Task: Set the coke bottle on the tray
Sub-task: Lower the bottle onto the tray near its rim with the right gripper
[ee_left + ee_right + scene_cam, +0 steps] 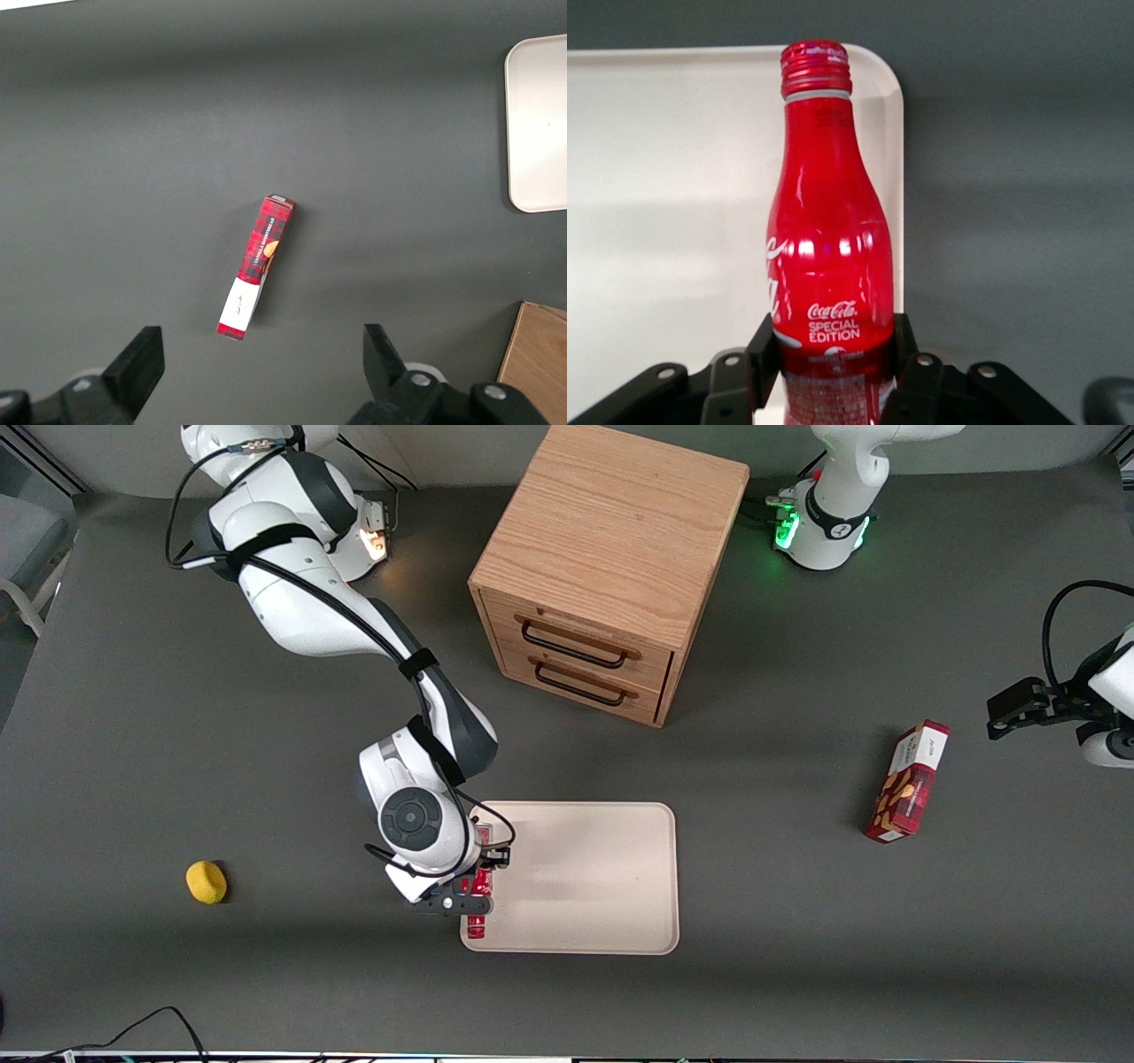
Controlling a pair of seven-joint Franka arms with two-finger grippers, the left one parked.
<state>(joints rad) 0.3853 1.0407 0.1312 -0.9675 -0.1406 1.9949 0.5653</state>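
Note:
The coke bottle (pixel 828 239) is red with white script lettering, a silvery base and a red cap. My right gripper (pixel 833 354) is shut on its lower body, a black finger on each side. In the front view the gripper (pixel 468 899) holds the bottle (pixel 479 886) lying flat over the beige tray (pixel 594 877), at the tray's edge toward the working arm's end, cap pointing toward the front camera. I cannot tell if the bottle touches the tray. The tray's rounded corner (pixel 886 80) shows beside the cap.
A wooden two-drawer cabinet (pixel 611 558) stands farther from the front camera than the tray. A red snack box (pixel 908 781) lies toward the parked arm's end, also in the left wrist view (pixel 257 266). A yellow object (pixel 206 882) lies toward the working arm's end.

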